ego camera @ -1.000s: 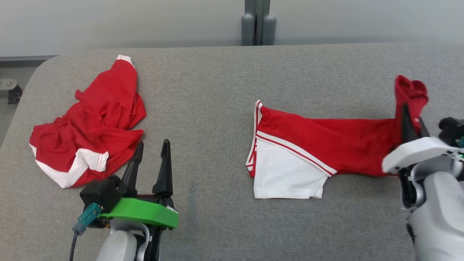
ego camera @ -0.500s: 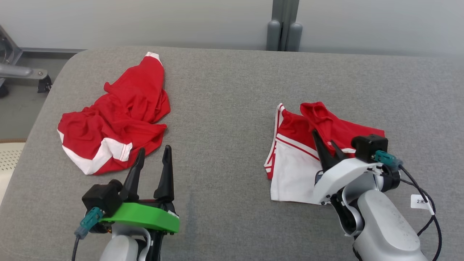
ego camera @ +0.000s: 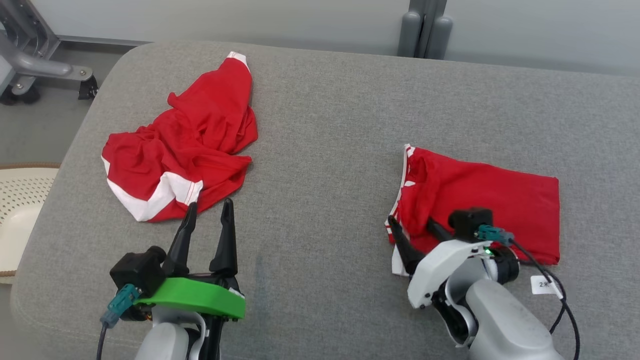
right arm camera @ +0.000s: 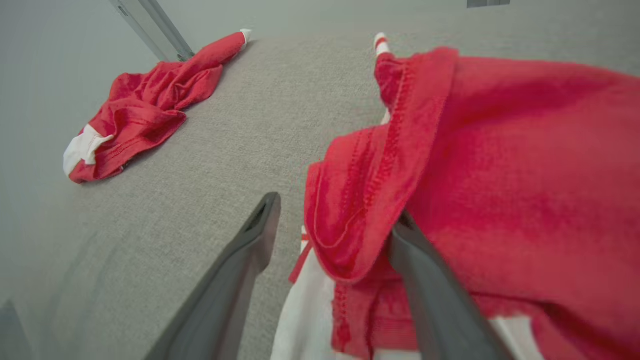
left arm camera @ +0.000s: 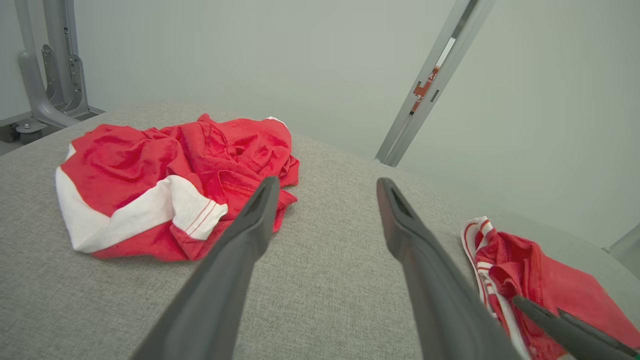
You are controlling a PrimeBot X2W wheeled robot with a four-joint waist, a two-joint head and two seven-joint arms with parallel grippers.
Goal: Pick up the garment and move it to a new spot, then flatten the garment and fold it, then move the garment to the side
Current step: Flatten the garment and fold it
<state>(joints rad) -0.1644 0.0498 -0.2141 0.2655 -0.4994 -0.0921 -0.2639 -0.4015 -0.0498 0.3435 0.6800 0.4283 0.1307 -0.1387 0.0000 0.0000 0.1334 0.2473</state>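
From the head, the folded garment point(ego camera: 480, 200) lay flat on the right of the grey tabletop point(ego camera: 320, 125), red with white trim at its left edge. The right gripper point(ego camera: 410, 220) sat at its near-left corner, fingers spread. The left gripper point(ego camera: 210, 205) hovered just near of a crumpled garment point(ego camera: 185, 145) on the left, fingers apart and holding nothing. A pale perforated basket point(ego camera: 22, 200) stood off the left edge, its contents hidden.

From the left wrist, the crumpled garment point(left arm camera: 150, 170) looked thin, soft and light. It would likely sag and unfold if lifted by one point.

From the right wrist, a red hem fold draped against one finger point(right arm camera: 430, 280), unclamped. The folded garment point(right arm camera: 500, 175) was probably best taken by pinching all layers at that hemmed edge.
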